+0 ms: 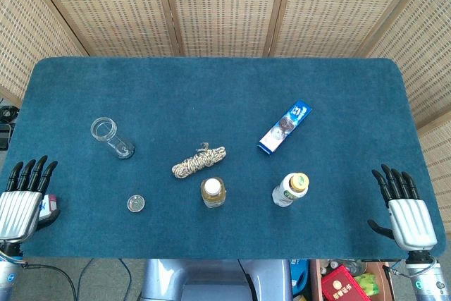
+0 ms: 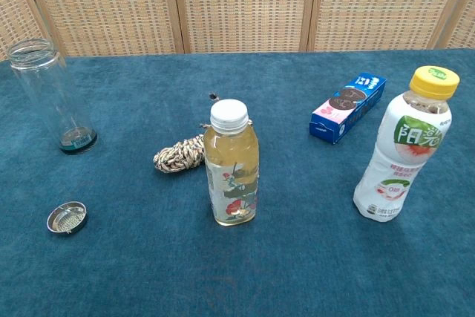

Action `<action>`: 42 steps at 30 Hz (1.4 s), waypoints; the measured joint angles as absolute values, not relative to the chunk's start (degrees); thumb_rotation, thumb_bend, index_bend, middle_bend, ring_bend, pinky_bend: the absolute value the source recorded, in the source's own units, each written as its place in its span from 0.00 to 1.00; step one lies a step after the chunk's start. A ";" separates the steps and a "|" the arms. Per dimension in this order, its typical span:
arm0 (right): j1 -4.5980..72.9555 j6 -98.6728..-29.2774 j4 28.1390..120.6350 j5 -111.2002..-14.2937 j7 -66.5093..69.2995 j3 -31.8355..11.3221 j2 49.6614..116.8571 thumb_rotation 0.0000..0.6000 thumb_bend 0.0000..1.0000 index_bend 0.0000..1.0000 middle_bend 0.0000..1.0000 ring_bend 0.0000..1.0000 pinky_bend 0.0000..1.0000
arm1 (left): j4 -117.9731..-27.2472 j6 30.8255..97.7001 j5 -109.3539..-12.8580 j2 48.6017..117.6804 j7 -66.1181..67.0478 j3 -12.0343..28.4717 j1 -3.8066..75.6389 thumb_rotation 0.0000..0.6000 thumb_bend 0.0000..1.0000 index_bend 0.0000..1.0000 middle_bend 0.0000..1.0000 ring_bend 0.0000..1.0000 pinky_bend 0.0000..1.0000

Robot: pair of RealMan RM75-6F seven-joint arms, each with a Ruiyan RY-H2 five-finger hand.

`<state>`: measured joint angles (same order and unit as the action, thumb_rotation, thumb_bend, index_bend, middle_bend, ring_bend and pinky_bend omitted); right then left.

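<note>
I find my left hand point(image 1: 21, 202) and right hand point(image 1: 407, 211) empty, fingers spread, at the surface point(image 1: 211, 96) edges. Nearest the left lies a small pink box; nearest the right stands a yellow-capped bottle point(image 1: 291, 189).

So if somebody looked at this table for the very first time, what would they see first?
Probably the two drink bottles standing near the front middle of the blue table: the white-capped bottle of yellowish drink and the yellow-capped bottle to its right. Next, the left hand and right hand, open and flat at the table's front corners. Between them lie a coiled rope, a blue biscuit box and an empty glass jar.
</note>
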<state>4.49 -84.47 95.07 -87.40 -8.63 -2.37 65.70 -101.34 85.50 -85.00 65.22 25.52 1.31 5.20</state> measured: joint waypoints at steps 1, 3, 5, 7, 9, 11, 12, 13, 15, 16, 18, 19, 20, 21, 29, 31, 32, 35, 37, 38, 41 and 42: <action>4.51 -84.39 95.03 -87.35 -8.65 -2.37 65.71 1.00 0.02 0.00 0.00 0.00 0.04 | -101.32 85.51 -84.99 65.24 25.54 1.30 5.18 1.00 0.20 0.00 0.00 0.00 0.00; 4.53 -84.30 95.03 -87.32 -8.64 -2.35 65.72 1.00 0.02 0.00 0.00 0.00 0.04 | -101.29 85.56 -85.05 65.27 25.49 1.28 5.15 1.00 0.20 0.00 0.00 0.00 0.00; 4.53 -84.28 95.06 -87.40 -8.63 -2.29 65.70 1.00 0.02 0.00 0.00 0.00 0.04 | -101.29 85.61 -85.14 65.28 25.36 1.27 5.14 1.00 0.21 0.00 0.00 0.00 0.00; 4.50 -84.33 95.12 -87.53 -8.64 -2.23 65.68 1.00 0.02 0.00 0.00 0.00 0.04 | -101.34 85.64 -85.24 65.26 25.18 1.27 5.14 1.00 0.21 0.00 0.00 0.00 0.00; 4.51 -84.37 95.17 -87.64 -8.66 -2.21 65.68 1.00 0.02 0.00 0.00 0.00 0.04 | -101.36 85.58 -85.32 65.24 25.15 1.27 5.19 1.00 0.21 0.00 0.00 0.00 0.00; 4.56 -84.41 95.17 -87.78 -8.79 -2.22 65.78 1.00 0.02 0.00 0.00 0.00 0.04 | -101.37 85.48 -85.34 65.20 25.18 1.25 5.24 1.00 0.21 0.00 0.00 0.00 0.00; 4.58 -84.39 95.14 -87.78 -8.87 -2.23 65.82 1.00 0.02 0.00 0.00 0.00 0.04 | -101.34 85.44 -85.34 65.20 25.16 1.28 5.28 1.00 0.21 0.00 0.00 0.00 0.00; 4.61 -84.30 95.11 -87.71 -9.00 -2.23 65.88 1.00 0.02 0.00 0.00 0.00 0.04 | -101.33 85.39 -85.34 65.20 25.11 1.30 5.31 1.00 0.21 0.00 0.00 0.00 0.00; 4.66 -84.14 95.09 -87.57 -9.16 -2.25 65.96 1.00 0.02 0.00 0.00 0.00 0.04 | -101.29 85.20 -85.27 65.21 24.96 1.31 5.39 1.00 0.21 0.00 0.00 0.00 0.00; 4.68 -84.09 95.09 -87.48 -9.26 -2.27 66.00 1.00 0.02 0.00 0.00 0.00 0.04 | -101.26 85.12 -85.25 65.21 24.88 1.30 5.41 1.00 0.21 0.00 0.00 0.00 0.00; 4.68 -84.08 95.10 -87.46 -9.30 -2.28 65.99 1.00 0.02 0.00 0.00 0.00 0.04 | -101.23 84.93 -85.33 65.22 24.75 1.26 5.52 1.00 0.21 0.00 0.00 0.00 0.00; 4.66 -84.11 95.10 -87.45 -9.25 -2.29 65.98 1.00 0.02 0.00 0.00 0.00 0.04 | -101.28 84.85 -85.42 65.23 24.71 1.23 5.57 1.00 0.21 0.00 0.00 0.00 0.00; 4.65 -84.13 95.08 -87.44 -9.18 -2.29 65.96 1.00 0.02 0.00 0.00 0.00 0.04 | -101.34 84.79 -85.56 65.24 24.65 1.20 5.62 1.00 0.21 0.00 0.00 0.00 0.00; 4.64 -84.15 95.06 -87.41 -9.09 -2.31 65.92 1.00 0.02 0.00 0.00 0.00 0.04 | -101.45 84.71 -85.80 65.25 24.53 1.16 5.71 1.00 0.21 0.00 0.00 0.00 0.00; 4.49 -84.46 94.98 -87.47 -8.50 -2.35 65.71 1.00 0.02 0.00 0.00 0.00 0.03 | -101.40 84.11 -88.70 65.44 22.24 0.72 6.65 1.00 0.21 0.00 0.00 0.00 0.00; 4.50 -84.42 95.01 -87.51 -8.54 -2.32 65.70 1.00 0.02 0.00 0.00 0.00 0.03 | -100.77 83.83 -89.75 65.54 21.02 0.51 7.02 1.00 0.21 0.02 0.00 0.00 0.00; 4.51 -84.40 95.01 -87.54 -8.59 -2.31 65.71 1.00 0.02 0.00 0.00 0.00 0.03 | -100.40 83.68 -90.21 65.59 20.53 0.39 7.20 1.00 0.21 0.06 0.00 0.00 0.00; 4.51 -84.39 94.98 -87.62 -8.73 -2.23 65.74 1.00 0.02 0.00 0.00 0.00 0.03 | -99.67 82.44 -90.95 65.63 19.52 -0.02 7.85 1.00 0.21 0.15 0.00 0.00 0.00; 4.54 -84.31 94.93 -87.66 -8.85 -2.20 65.82 1.00 0.02 0.00 0.00 0.00 0.03 | -99.45 81.20 -91.11 65.58 18.89 -0.24 8.45 1.00 0.21 0.21 0.00 0.00 0.00; 4.56 -84.28 94.94 -87.64 -8.90 -2.21 65.85 1.00 0.02 0.00 0.00 0.00 0.03 | -99.35 80.67 -91.16 65.59 18.67 -0.31 8.74 1.00 0.21 0.24 0.00 0.00 0.00; 4.59 -84.22 94.94 -87.47 -8.87 -2.29 65.86 1.00 0.02 0.00 0.00 0.00 0.03 | -99.15 79.01 -91.10 65.69 18.30 -0.47 9.60 1.00 0.21 0.31 0.00 0.00 0.00; 4.59 -84.22 94.95 -87.44 -8.82 -2.31 65.84 1.00 0.02 0.00 0.00 0.00 0.03 | -99.11 78.39 -91.03 65.77 18.21 -0.52 9.92 1.00 0.21 0.32 0.00 0.00 0.00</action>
<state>4.59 -84.22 94.95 -87.44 -8.82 -2.31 65.84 -99.11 78.39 -91.03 65.77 18.21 -0.52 9.92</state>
